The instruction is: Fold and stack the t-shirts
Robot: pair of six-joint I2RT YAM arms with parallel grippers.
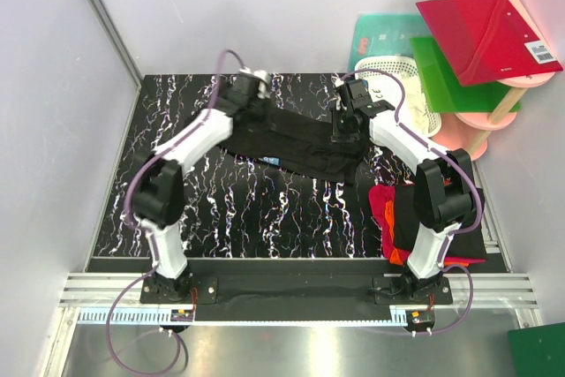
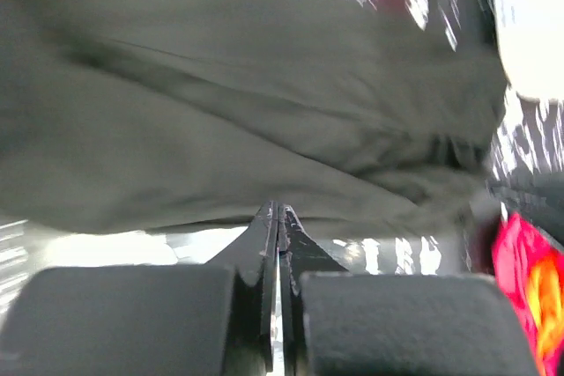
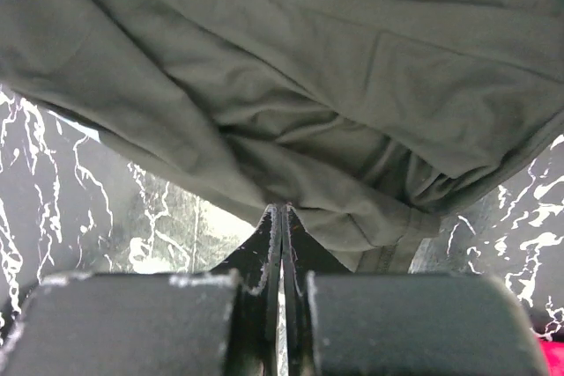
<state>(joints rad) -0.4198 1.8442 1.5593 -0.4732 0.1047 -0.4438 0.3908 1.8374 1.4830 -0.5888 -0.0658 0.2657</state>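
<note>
black tee (image 1: 296, 143): stretched out, worktop (image 1: 265, 218) 12 o'clock
left hand (image 2: 278, 210): closed, pinching its edge
right hand (image 3: 282, 210): closed, pinching it
red/orange tees (image 1: 387, 218): heap, 4 o'clock
progress: early, nothing visibly folded or stacked

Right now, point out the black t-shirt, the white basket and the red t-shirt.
black t-shirt (image 1: 296, 140): top view, middle of the cloth.
white basket (image 1: 411, 64): top view, far lattice rim.
red t-shirt (image 1: 381, 202): top view, its exposed left part.
</note>
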